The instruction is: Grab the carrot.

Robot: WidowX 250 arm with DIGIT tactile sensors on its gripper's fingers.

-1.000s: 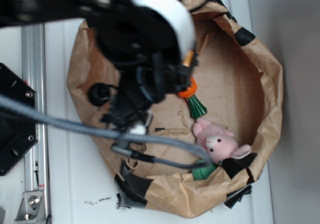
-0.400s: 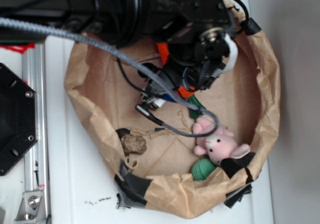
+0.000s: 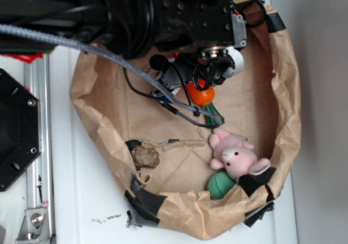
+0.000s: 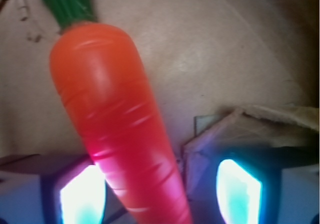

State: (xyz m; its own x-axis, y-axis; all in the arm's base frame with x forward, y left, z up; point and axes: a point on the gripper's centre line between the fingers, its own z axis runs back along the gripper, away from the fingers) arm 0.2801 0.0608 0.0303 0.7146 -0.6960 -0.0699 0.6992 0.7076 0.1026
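The carrot (image 3: 202,95) lies on the floor of a brown paper basin (image 3: 287,108), orange with its green stem (image 3: 213,113) pointing toward the pink bunny. In the wrist view the carrot (image 4: 117,124) runs from the top left down between my two fingers. My gripper (image 4: 160,196) is open and straddles its narrow end. The left finger (image 4: 80,196) sits close against the carrot, while the right finger (image 4: 239,191) stands apart with a gap. From outside, my gripper (image 3: 205,83) hangs directly over the carrot, and the arm hides the carrot's tip.
A pink plush bunny (image 3: 237,156) and a small green ball (image 3: 219,183) lie just below the carrot. A brown lump (image 3: 144,157) sits at the basin's lower left. Crumpled paper walls ring everything. A black plate (image 3: 16,130) and a metal rail (image 3: 38,189) lie outside, left.
The arm has swung right and turned, bringing the gripper over the carrot with its fingers to either side. The brown lump, hidden a second ago, now shows.
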